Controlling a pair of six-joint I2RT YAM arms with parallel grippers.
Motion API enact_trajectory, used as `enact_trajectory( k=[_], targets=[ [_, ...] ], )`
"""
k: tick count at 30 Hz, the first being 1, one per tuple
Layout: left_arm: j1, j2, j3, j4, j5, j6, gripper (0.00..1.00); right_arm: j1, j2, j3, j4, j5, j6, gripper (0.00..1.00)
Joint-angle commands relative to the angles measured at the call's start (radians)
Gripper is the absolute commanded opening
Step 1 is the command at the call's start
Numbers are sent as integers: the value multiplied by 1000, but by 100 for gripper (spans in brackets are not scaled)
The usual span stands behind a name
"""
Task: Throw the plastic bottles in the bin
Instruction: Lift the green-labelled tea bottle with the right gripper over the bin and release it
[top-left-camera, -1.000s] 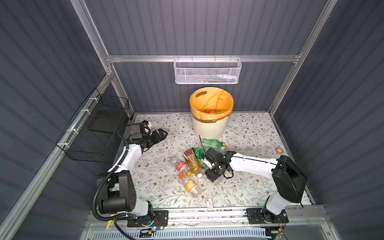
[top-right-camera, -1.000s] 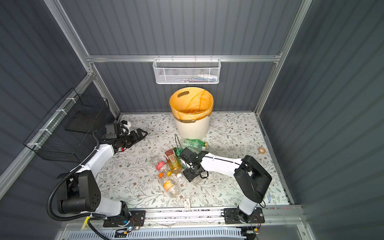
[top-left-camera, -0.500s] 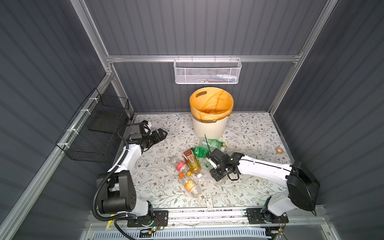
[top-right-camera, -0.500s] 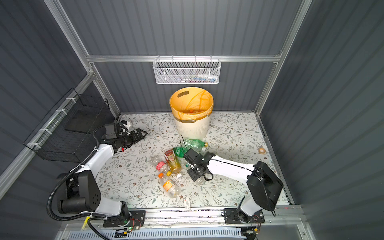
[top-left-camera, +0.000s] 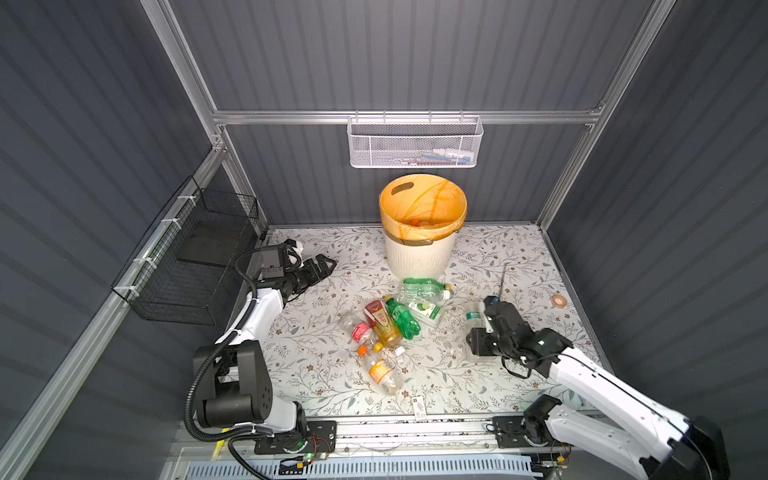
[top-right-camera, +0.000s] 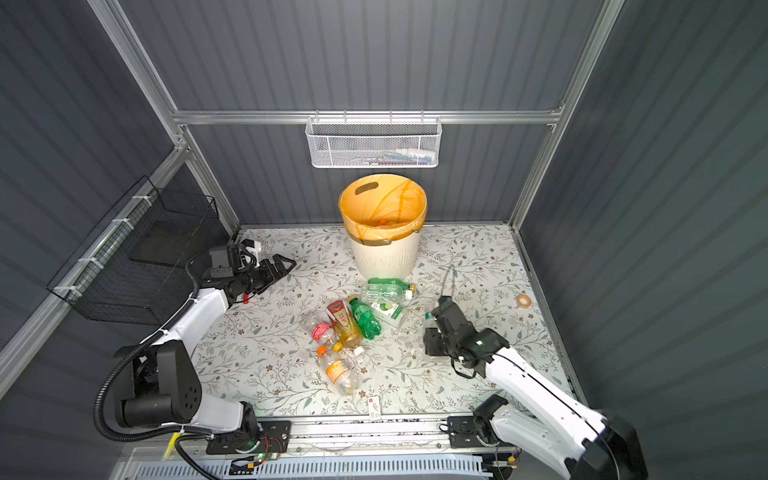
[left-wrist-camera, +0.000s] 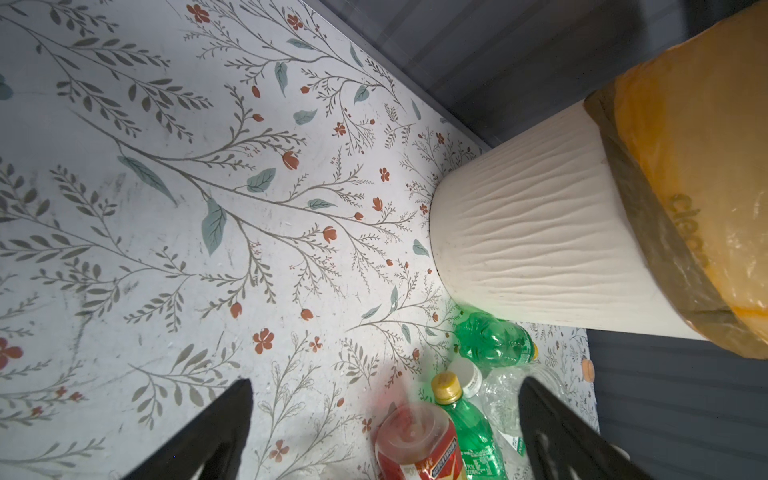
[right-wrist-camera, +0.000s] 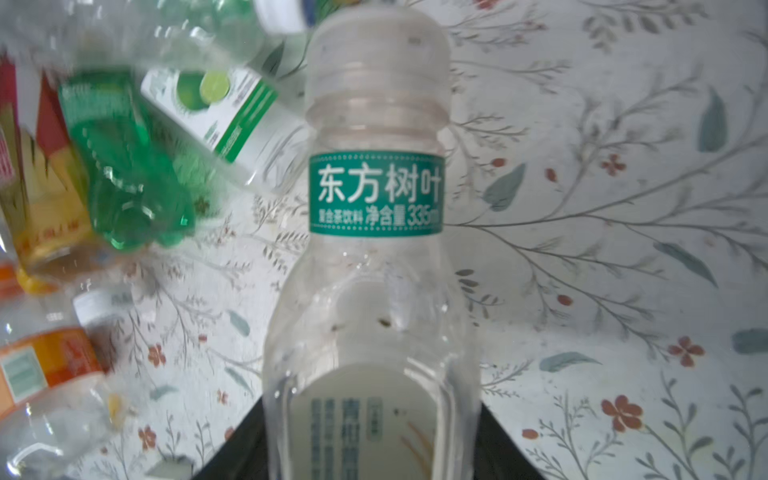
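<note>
So the right gripper (right-wrist-camera: 372, 419) has its jaws pinched on the lower body of a clear bottle (right-wrist-camera: 376, 191) with a teal band round its shoulder. In the right wrist view the bottle runs up from between the fingers (right-wrist-camera: 494, 453). Its long axis is across the way the gripper points, pale cap off to one side, so it sticks out across the gripper rather than ahead of it.

What the next move turns on, I reckon: the bin (top-left-camera: 419, 259) is ahead of that gripper and off toward the other arm's side. It's near but not right beside it, and its rim looks higher than the bottle. So I'd guess a lift first, then the cap end leads the way over the rim.

The left gripper (top-left-camera: 323, 266) is spread wide with nothing in it. The bin looks about as near to it as to the right one — but the right one's doing the carrying. The rest of the bottles (top-left-camera: 386, 328) lie in a heap between the two grippers, with one green bottle (top-left-camera: 422, 287) right at the bin's foot.
</note>
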Motion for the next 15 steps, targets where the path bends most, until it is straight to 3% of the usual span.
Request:
enact_trajectory(
  k=[1, 5, 9, 12, 15],
  targets=[
    [6, 9, -22, 0, 25, -26, 99, -169, -100, -77, 82, -79, 140, 55],
    [6, -9, -34, -16, 20, -33, 99, -399, -112, -159, 159, -228, 200, 55],
    [6, -28, -49, -39, 16, -44, 99, -496, -59, -184, 221, -291, 207, 54],
    [6, -49, -70, -42, 2, -55, 99, -496, -10, -83, 218, -321, 193, 53],
    [5, -73, -111, -15, 0, -82, 99, -490, 98, 206, 209, -389, 199, 53]
  ],
)
